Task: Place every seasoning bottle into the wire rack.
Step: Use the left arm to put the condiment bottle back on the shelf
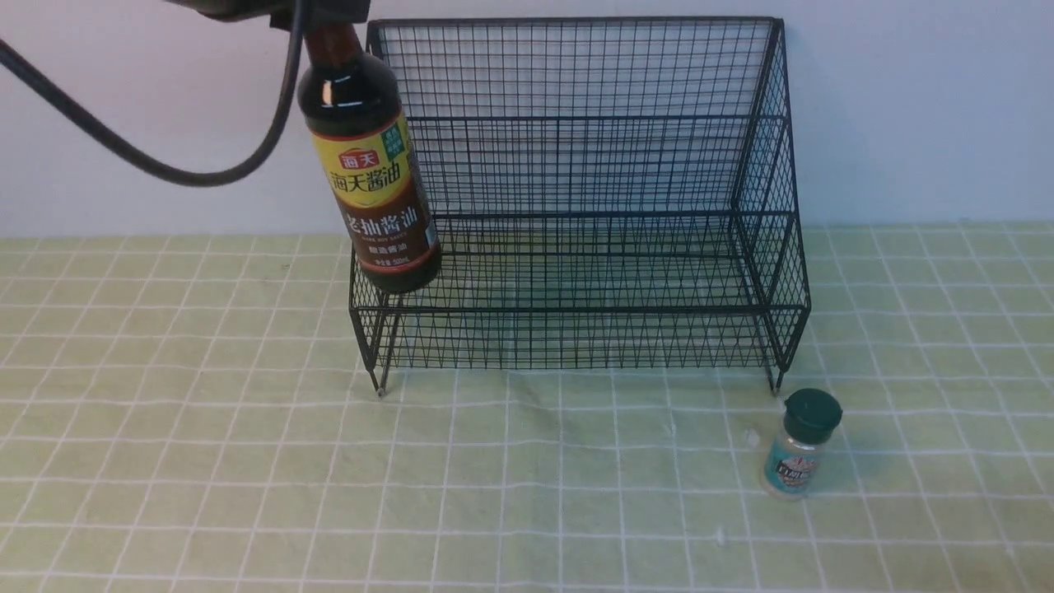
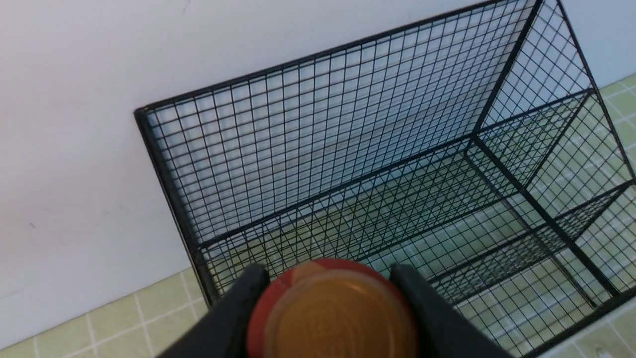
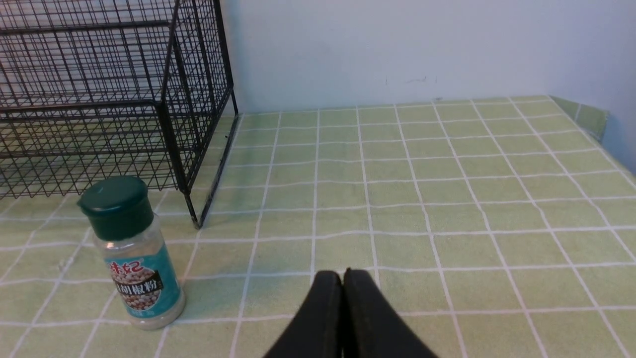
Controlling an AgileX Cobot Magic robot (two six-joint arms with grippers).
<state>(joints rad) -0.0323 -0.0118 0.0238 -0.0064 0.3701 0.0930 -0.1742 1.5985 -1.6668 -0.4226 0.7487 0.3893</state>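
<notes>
The tall dark soy-sauce bottle (image 1: 370, 169) hangs in the air, slightly tilted, at the left front corner of the black wire rack (image 1: 576, 198), its base level with the lower shelf's front rim. My left gripper (image 2: 328, 278) is shut on the bottle's red cap (image 2: 330, 313); in the front view the gripper is mostly cut off at the top edge. The small shaker jar (image 1: 800, 445) with a dark green cap stands on the cloth before the rack's right front foot. It also shows in the right wrist view (image 3: 131, 253). My right gripper (image 3: 343, 276) is shut and empty, away from the jar.
A green checked cloth (image 1: 247, 461) covers the table. A white wall (image 1: 906, 107) stands right behind the rack. The left arm's black cable (image 1: 148, 169) loops at the upper left. The table's right edge (image 3: 596, 124) shows in the right wrist view.
</notes>
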